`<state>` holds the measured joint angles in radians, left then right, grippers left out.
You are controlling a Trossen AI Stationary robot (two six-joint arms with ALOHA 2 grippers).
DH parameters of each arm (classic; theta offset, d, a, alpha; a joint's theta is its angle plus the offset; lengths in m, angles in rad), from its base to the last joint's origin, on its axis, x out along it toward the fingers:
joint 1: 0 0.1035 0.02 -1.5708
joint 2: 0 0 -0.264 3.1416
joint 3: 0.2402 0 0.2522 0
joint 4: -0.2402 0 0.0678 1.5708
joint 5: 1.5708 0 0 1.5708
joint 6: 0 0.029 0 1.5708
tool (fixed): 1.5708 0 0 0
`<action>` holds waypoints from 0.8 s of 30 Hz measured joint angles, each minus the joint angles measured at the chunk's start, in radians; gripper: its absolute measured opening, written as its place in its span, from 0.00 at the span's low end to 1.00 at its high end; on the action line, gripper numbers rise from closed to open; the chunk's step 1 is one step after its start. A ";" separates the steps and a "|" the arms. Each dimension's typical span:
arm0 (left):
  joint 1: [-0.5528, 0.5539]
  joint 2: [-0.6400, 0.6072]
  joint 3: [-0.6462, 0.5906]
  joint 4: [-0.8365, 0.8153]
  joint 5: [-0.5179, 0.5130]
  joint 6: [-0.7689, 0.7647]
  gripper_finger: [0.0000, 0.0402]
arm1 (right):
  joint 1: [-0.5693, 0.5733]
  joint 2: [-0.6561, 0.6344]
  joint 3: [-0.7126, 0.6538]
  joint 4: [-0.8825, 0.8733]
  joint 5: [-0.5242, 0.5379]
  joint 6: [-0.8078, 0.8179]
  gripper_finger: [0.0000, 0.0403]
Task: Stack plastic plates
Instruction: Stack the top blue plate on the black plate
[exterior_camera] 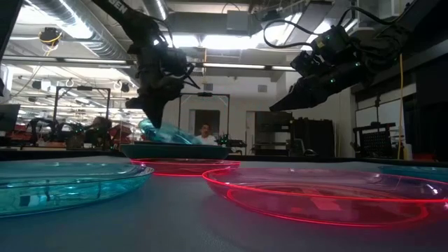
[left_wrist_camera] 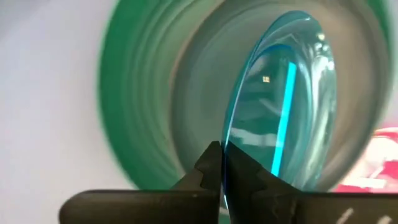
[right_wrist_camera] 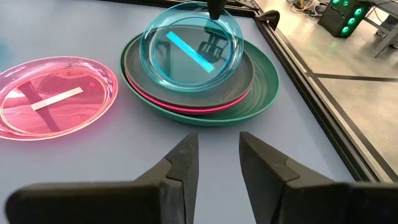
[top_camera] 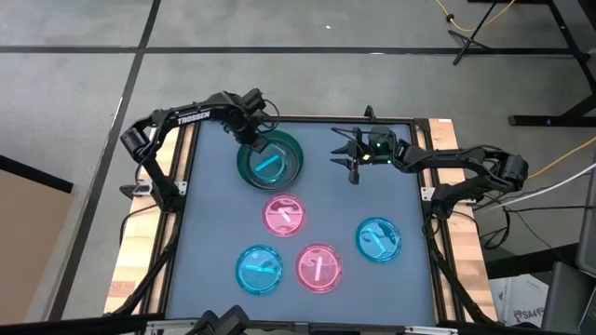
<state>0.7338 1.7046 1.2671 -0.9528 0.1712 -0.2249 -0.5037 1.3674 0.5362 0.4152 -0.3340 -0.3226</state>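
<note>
High view: left gripper (top_camera: 253, 141) pinches rim of cyan plate (top_camera: 273, 163), tilted over stack on green plate (top_camera: 296, 169). Right gripper (top_camera: 346, 156) beside green plate, fingers slightly parted, empty. Four other plates lie near it.

Table with one plate stack and four loose translucent plates, as I see it from above.

The grey-blue table (top_camera: 214, 214) carries a dark green plate (top_camera: 271, 161) near its far edge, bottom of a stack. On my overhead feed, four plates lie singly and apart on the surface: a translucent pink plate (top_camera: 285, 215) near the middle, a translucent cyan plate (top_camera: 260, 270) and a second pink plate (top_camera: 318, 267) side by side near the front, and another cyan plate (top_camera: 379, 239) toward the right.
</note>
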 joint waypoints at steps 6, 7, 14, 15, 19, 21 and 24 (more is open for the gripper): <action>-0.015 0.000 0.000 -0.002 -0.039 0.000 0.00 | 0.000 0.000 0.000 0.000 0.000 0.000 0.26; -0.020 0.000 0.000 0.001 -0.043 -0.001 0.00 | 0.000 0.000 0.000 0.000 0.000 0.000 0.26; -0.060 0.000 0.000 0.007 -0.117 -0.002 0.00 | 0.000 0.000 0.000 0.000 0.000 0.000 0.26; -0.064 0.000 0.000 0.014 -0.125 -0.003 0.00 | 0.000 0.000 0.000 0.000 0.000 0.000 0.26; -0.084 0.000 0.000 0.062 -0.135 -0.008 0.00 | 0.000 0.000 0.000 0.000 0.000 0.000 0.26; -0.094 0.000 0.000 0.083 -0.136 -0.008 0.00 | 0.000 0.000 0.000 0.000 0.000 0.000 0.26; -0.107 0.000 0.000 0.091 -0.165 -0.008 0.00 | 0.000 0.000 0.000 0.000 0.000 0.000 0.26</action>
<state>0.6263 1.7050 1.2672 -0.8617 0.0058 -0.2326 -0.5041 1.3674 0.5362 0.4152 -0.3340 -0.3228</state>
